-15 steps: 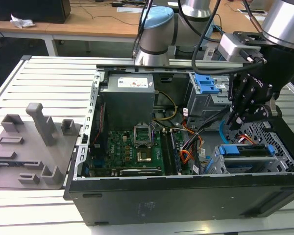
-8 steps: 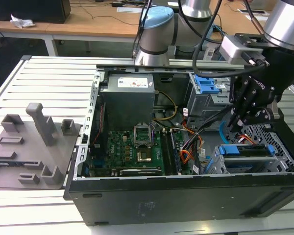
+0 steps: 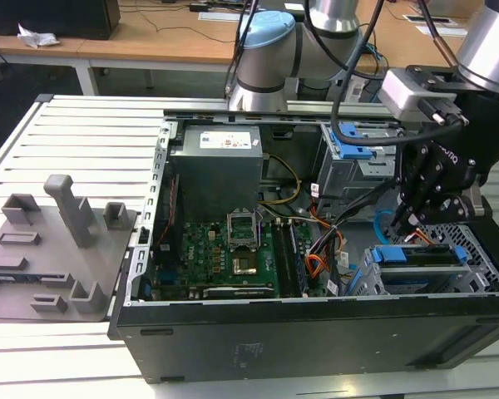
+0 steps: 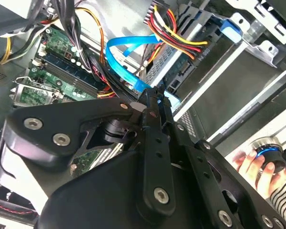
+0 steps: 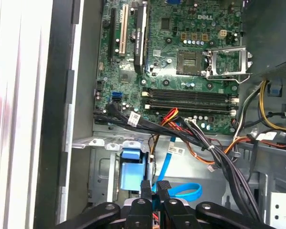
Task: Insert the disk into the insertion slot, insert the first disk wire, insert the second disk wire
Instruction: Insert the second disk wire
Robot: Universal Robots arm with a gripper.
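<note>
Blue-framed disk (image 3: pixel 417 254) sits in the insertion slot (image 3: pixel 482 249) just below the pincer (image 3: pixel 409 221), pinching a blue wire (image 5: pixel 183 191).

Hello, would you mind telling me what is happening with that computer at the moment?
A robot arm is working inside an open computer case. The disk, in its blue carrier, already sits in the insertion slot at the exterior view's right. The pincer is just above the disk's end, closed on the end of a blue flat cable. That cable loops up beside a bundle of red, yellow and black wires. A person's hand rests on a round knob nearby.
</note>
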